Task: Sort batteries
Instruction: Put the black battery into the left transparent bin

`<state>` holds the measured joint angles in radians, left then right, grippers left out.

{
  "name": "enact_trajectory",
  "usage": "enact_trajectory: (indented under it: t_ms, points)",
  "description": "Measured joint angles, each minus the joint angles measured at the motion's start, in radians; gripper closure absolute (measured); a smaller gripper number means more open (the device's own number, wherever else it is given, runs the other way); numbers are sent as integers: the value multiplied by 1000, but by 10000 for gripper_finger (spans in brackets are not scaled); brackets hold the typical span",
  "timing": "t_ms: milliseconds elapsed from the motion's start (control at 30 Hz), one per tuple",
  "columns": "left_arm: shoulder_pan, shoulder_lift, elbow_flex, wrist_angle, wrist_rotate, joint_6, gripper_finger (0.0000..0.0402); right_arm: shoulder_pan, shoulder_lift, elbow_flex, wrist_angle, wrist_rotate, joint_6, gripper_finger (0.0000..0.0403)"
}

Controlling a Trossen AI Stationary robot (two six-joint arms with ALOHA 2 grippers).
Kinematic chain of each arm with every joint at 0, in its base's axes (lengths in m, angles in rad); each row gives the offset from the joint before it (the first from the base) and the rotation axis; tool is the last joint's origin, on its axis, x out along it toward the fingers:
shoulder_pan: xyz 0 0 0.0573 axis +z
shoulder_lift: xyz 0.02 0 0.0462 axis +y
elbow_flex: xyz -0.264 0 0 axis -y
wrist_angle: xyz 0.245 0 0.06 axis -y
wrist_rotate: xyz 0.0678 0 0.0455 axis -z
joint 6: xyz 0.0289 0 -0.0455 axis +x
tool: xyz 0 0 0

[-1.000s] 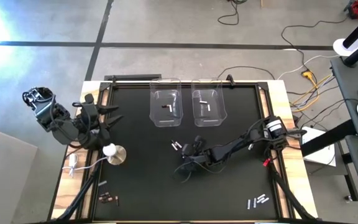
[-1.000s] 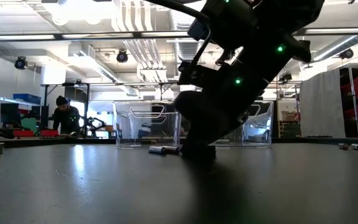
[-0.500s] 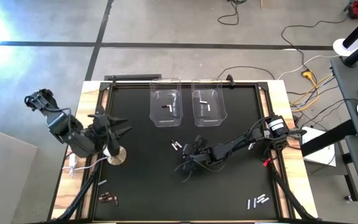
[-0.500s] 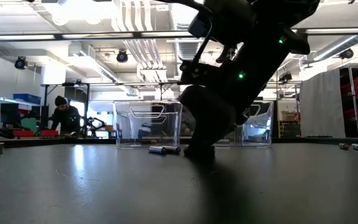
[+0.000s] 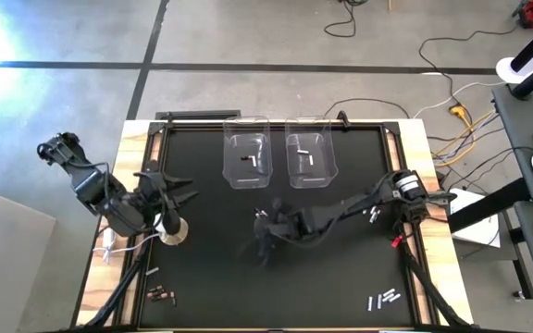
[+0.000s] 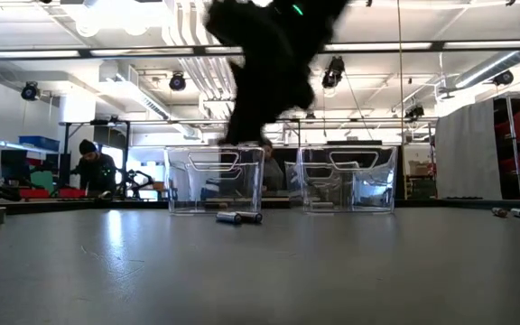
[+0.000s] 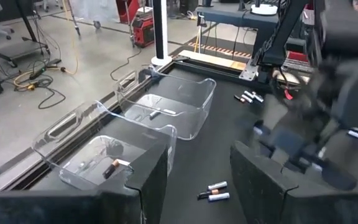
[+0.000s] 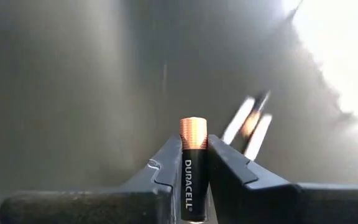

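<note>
Right wrist view: our right tool (image 8: 194, 163) now clenches a copper-topped battery (image 8: 193, 163), lifted off the tabletop (image 5: 211, 268); bin drop comes next, we judge.

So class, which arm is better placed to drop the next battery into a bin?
The right. Its hand already grips a copper-topped battery and is lifted mid-table near the clear bins. The left hand is open, holds nothing and sits at the table's left side.
</note>
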<state>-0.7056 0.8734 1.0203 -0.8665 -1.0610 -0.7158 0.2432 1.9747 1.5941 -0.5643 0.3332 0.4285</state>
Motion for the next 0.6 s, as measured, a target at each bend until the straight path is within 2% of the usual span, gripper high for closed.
enact_trajectory:
  t_ms: [133,300,433,600]
  points:
    - [0,-16,0,0,-46,27,247,-74,0,161,-57,9,-92,361]
    - [10,-43,0,0,-104,95,247,-191,-1,284,-32,12,-321,356]
    - [50,-67,0,1,-127,85,247,-315,34,331,-7,-103,-418,356]
    - [157,-88,-2,-2,-122,68,247,-461,118,381,3,-213,-441,358]
